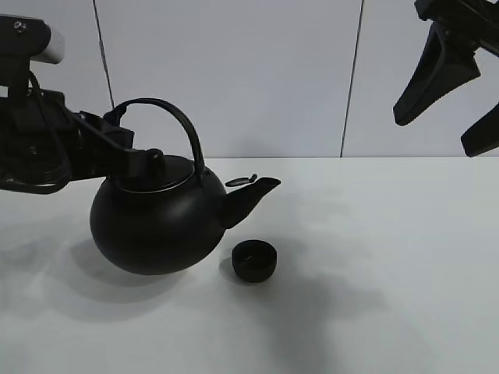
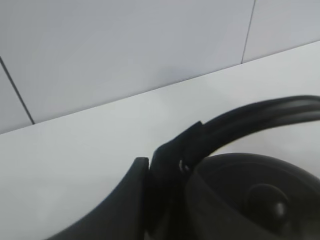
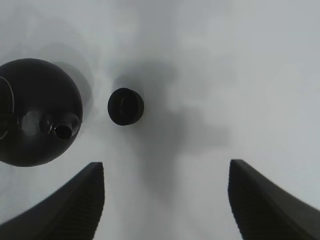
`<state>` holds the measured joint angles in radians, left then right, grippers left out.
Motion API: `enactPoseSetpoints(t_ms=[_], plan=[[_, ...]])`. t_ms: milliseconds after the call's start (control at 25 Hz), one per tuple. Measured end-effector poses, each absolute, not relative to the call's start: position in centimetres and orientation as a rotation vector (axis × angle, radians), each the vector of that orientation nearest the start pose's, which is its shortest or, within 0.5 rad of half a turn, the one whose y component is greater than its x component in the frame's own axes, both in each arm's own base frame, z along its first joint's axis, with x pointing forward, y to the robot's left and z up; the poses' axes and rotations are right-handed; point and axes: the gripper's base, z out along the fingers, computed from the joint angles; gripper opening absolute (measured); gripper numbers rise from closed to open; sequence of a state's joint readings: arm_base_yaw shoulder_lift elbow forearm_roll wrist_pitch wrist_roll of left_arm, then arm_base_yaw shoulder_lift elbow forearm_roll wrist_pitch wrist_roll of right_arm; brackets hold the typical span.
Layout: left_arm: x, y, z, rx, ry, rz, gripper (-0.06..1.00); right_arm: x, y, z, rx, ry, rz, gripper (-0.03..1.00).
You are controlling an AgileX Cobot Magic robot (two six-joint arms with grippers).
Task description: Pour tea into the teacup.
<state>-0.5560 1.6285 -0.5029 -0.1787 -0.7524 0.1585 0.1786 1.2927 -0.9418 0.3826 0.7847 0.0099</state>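
A big round black kettle [image 1: 156, 222] with an arched handle [image 1: 175, 117] is at the left, its spout [image 1: 251, 195] pointing right. The small matte-black teacup [image 1: 255, 259] stands on the white table just below the spout tip. My left gripper [image 1: 117, 139] is shut on the base of the kettle's handle [image 2: 260, 115]; one finger [image 2: 125, 200] shows beside it. My right gripper [image 1: 456, 109] is open and empty, high at the upper right. The right wrist view [image 3: 167, 205] looks down on the kettle [image 3: 40, 120] and the teacup [image 3: 125, 106].
The white table [image 1: 390, 273] runs to a pale panelled wall [image 1: 273, 78] at the back. Soft shadows of the arms lie on the table around the teacup.
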Motion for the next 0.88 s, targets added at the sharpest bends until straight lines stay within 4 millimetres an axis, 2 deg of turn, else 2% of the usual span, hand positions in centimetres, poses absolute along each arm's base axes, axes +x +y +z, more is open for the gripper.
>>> enactPoseSetpoints(t_ms=[280,720,880], plan=[[25.3,-13.3,16.8,0.376,1.857,-0.156,0.11,24.6,6.9,28.6,0.041,2.613,0.514,0.48],[25.4,-12.8,16.6,0.212,1.909,-0.189,0.11,24.7,6.9,28.7,0.045,2.600,0.513,0.48],[25.3,-13.2,16.7,0.275,1.890,-0.212,0.11,24.7,6.9,28.7,0.046,2.595,0.512,0.48]])
